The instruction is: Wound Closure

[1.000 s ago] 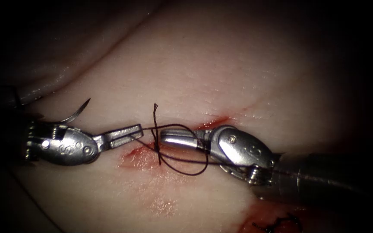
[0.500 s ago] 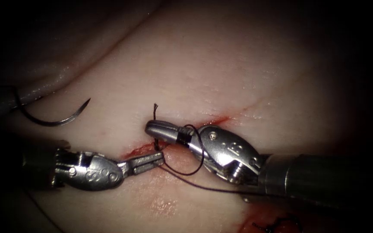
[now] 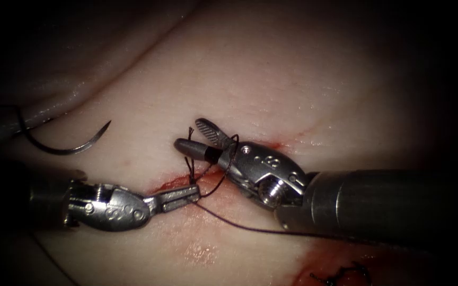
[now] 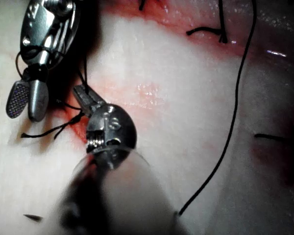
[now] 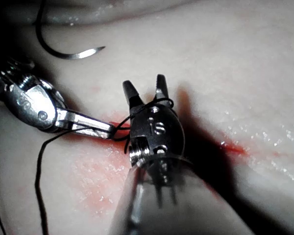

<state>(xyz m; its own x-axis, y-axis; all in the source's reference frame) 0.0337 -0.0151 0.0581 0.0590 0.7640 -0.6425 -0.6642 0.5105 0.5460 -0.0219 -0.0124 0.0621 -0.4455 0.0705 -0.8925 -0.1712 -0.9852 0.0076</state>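
In the endoscope view my left tool (image 3: 196,193) lies at the lower left of the cut (image 3: 168,184), shut on the dark thread (image 3: 239,226). My right tool (image 3: 187,133) comes in from the right with its jaws open around the short frayed thread end (image 3: 190,131); a loop of thread (image 3: 229,159) is wound round it. The curved needle (image 3: 62,148) lies free on the tissue (image 3: 250,79) left of the cut, held by neither tool. The left wrist view has the left tool (image 4: 82,95) beside the open right tool (image 4: 27,105). The right wrist view has the open right tool (image 5: 146,88), the left tool (image 5: 105,131) and the needle (image 5: 63,53).
A finished stitch with cut thread ends (image 3: 340,275) sits in red fluid at the lower right. A tissue fold (image 3: 54,106) rises at the upper left behind the needle. A long thread strand (image 4: 230,127) crosses the tissue in the left wrist view, near short cut ends (image 4: 206,32).
My left tool dropped down and right to the cut, uncovering the whole needle. My right tool moved up and left with the loop round it, and opened at the short thread end.
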